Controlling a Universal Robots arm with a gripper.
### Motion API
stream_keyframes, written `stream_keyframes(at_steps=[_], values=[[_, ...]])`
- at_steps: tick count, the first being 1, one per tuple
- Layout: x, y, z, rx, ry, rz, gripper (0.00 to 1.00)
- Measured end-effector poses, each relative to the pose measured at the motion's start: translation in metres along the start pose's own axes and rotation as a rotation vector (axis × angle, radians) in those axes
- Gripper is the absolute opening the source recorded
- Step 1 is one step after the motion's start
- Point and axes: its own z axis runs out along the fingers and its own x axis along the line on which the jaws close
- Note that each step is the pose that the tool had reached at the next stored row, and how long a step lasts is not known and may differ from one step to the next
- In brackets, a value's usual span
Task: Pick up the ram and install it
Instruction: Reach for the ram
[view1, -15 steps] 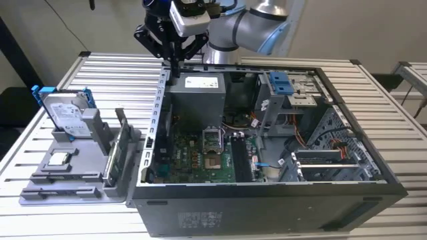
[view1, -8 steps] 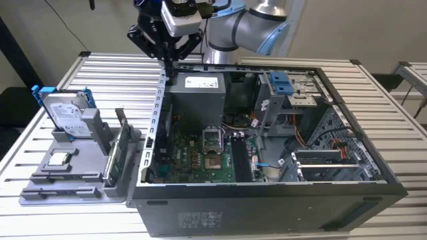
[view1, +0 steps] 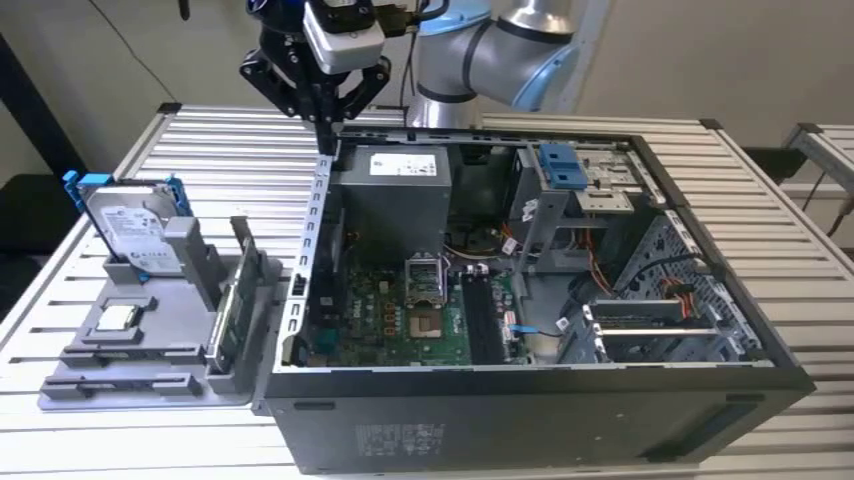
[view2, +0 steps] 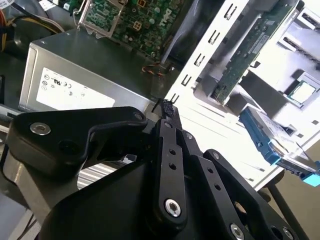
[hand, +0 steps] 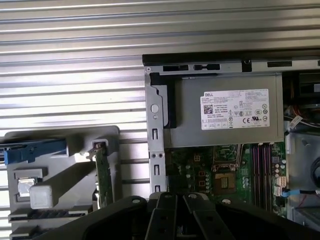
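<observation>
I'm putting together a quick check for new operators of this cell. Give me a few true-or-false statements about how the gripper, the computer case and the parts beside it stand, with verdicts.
1. The gripper is carrying a part. False: it is shut with nothing in it, up above the case's corner.
2. The computer case lies open, with its motherboard showing. True.
3. The hard drive in its blue frame sits inside the case. False: it stands in the gray holder on the slatted table, on the exterior view's left of the case.
4. A gray power supply with a white label sits inside the case. True.
</observation>
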Motion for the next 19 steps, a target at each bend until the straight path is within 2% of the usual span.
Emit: stream_keyframes(at_steps=[19], values=[[0.0203,-0.0014,0.0003,0.0001,0.0009,0.000,0.11]])
